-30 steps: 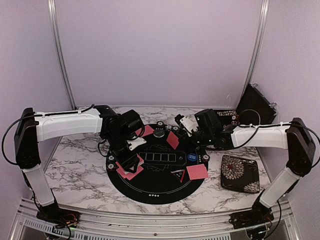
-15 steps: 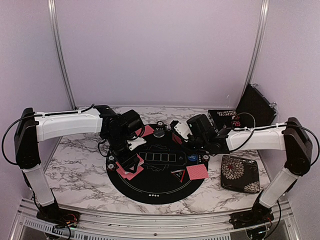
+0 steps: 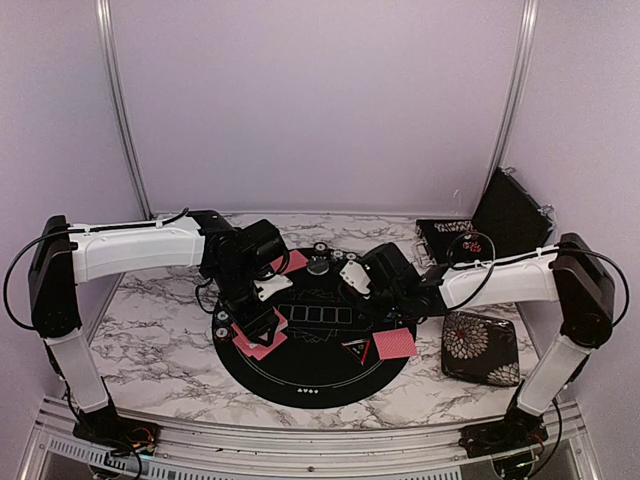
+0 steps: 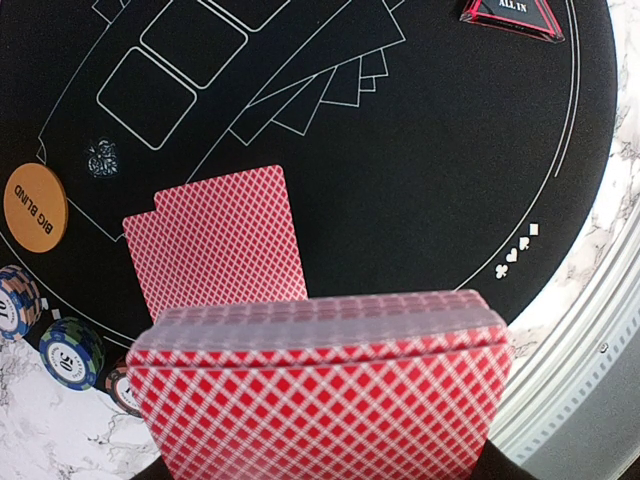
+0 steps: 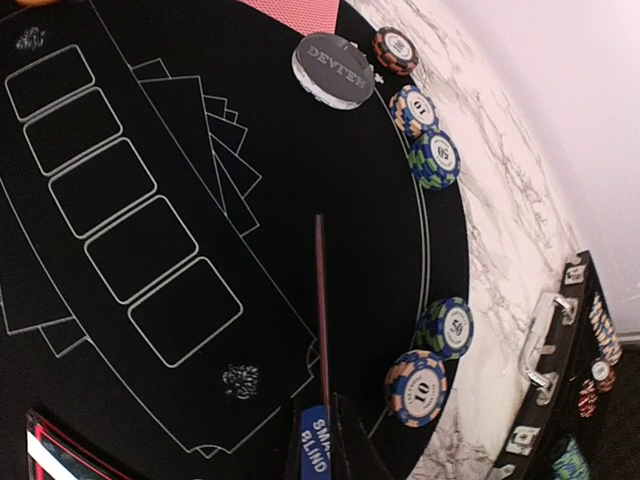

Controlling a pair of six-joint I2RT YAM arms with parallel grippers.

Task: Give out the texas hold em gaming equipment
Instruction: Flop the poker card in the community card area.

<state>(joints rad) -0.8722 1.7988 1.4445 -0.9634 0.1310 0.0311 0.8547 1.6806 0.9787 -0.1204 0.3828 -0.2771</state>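
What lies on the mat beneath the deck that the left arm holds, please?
Two overlapping red-backed cards lie face down on the black mat; the deck covers their near ends and whatever lies closer.

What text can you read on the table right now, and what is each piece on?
"BIG BLIND": orange button
"ALL IN": triangle marker
"DEALER": grey round button
"SMA... BLIND", partly hidden: blue button
"10": orange-blue chip stacks
"50": green-blue chip stacks
Numbers on the other chips: too blurred to read.
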